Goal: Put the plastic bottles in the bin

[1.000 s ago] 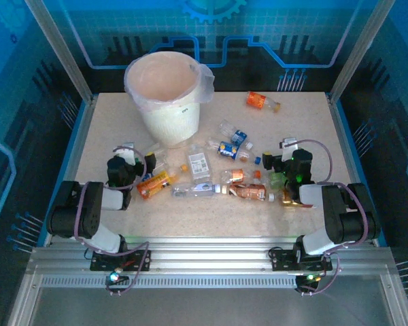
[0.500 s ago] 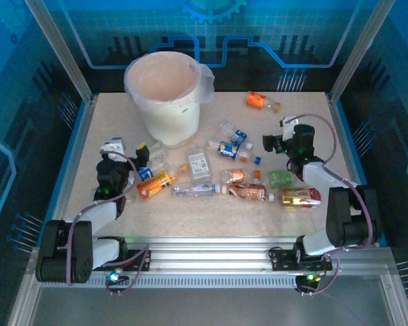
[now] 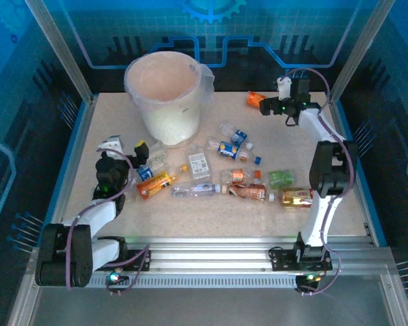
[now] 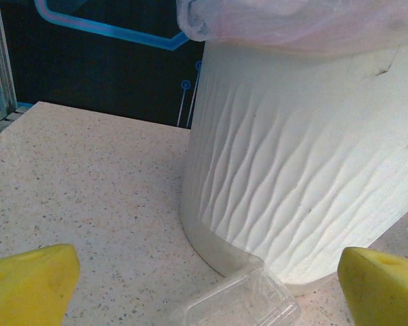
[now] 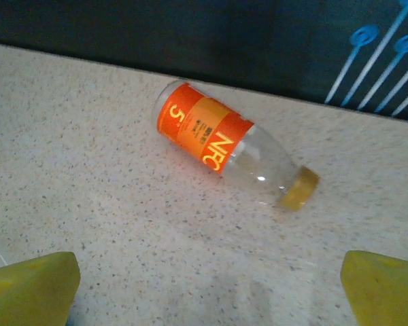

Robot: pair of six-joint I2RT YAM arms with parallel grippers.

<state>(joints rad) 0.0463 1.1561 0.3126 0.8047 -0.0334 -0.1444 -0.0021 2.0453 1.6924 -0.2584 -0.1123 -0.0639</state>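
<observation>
The bin (image 3: 166, 95), white with a bag liner, stands at the back left; its ribbed wall (image 4: 306, 163) rises close ahead in the left wrist view. My left gripper (image 3: 127, 149) is open near its base, and a clear crushed bottle (image 4: 241, 303) lies low between its yellow fingertips (image 4: 28, 282). My right gripper (image 3: 273, 102) is open at the far right, just short of an orange-labelled bottle (image 5: 211, 136) with a yellow cap that lies on the table (image 5: 88, 170). Nothing is between the right fingertips (image 5: 384, 291). Several more bottles (image 3: 229, 149) lie scattered mid-table.
Mid-table lie an orange bottle (image 3: 154, 183), a clear one (image 3: 194, 190), a white-labelled one (image 3: 199, 165), a copper one (image 3: 249, 192), a green one (image 3: 281, 178) and a red-gold one (image 3: 300, 197). Metal posts and blue walls ring the table.
My right arm has swung from the near right to the far right, reaching the orange-labelled bottle. My left arm rose, then held still.
</observation>
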